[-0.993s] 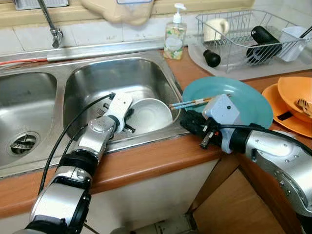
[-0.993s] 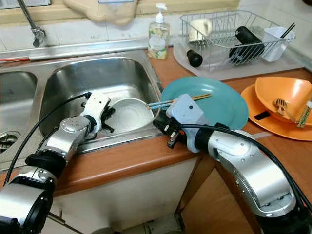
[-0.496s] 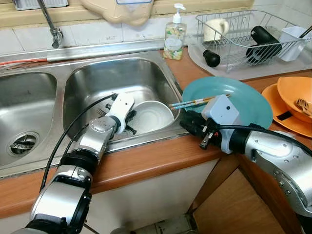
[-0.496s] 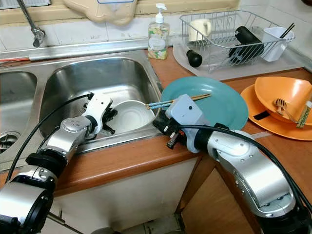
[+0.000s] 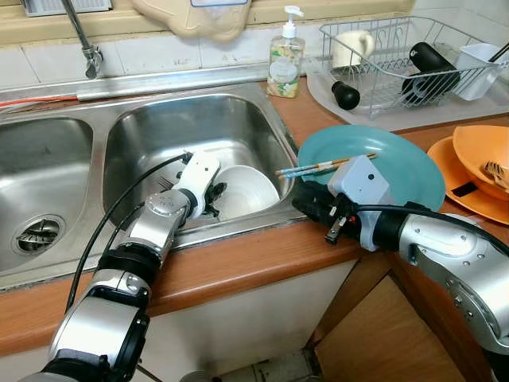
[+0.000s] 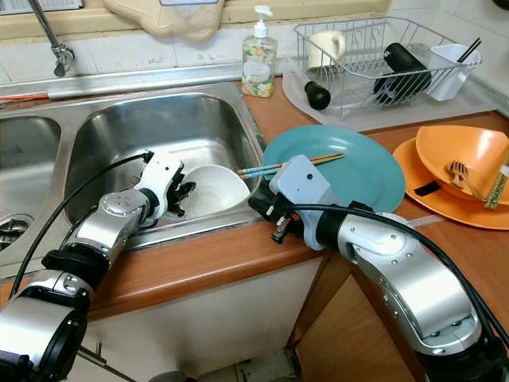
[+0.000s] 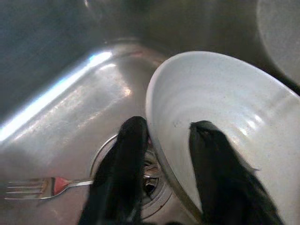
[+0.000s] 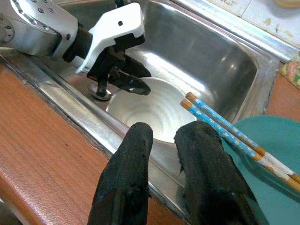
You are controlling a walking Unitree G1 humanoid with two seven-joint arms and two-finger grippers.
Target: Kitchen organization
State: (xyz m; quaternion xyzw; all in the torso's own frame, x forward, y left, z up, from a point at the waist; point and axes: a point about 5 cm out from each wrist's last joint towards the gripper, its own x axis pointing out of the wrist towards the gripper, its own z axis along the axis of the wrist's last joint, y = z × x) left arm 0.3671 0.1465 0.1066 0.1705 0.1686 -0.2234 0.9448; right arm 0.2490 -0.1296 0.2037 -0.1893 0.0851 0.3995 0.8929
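At the frame's centre, the left gripper (image 7: 161,164) has its jaws straddling the rim of one white bowl (image 5: 246,191) tilted in the sink (image 5: 159,127) beside one fork (image 7: 33,187), the right gripper (image 8: 164,154) hovers jaws apart over the counter (image 5: 238,263) edge, two chopsticks (image 5: 322,166) lie across one teal plate (image 5: 398,159), and two orange dishes (image 6: 457,163) sit right, a dish rack (image 5: 398,56) upper right.

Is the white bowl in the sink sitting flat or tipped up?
Tipped up. The white bowl leans on its edge over the drain, with the left gripper straddling its rim, one finger inside and one outside.
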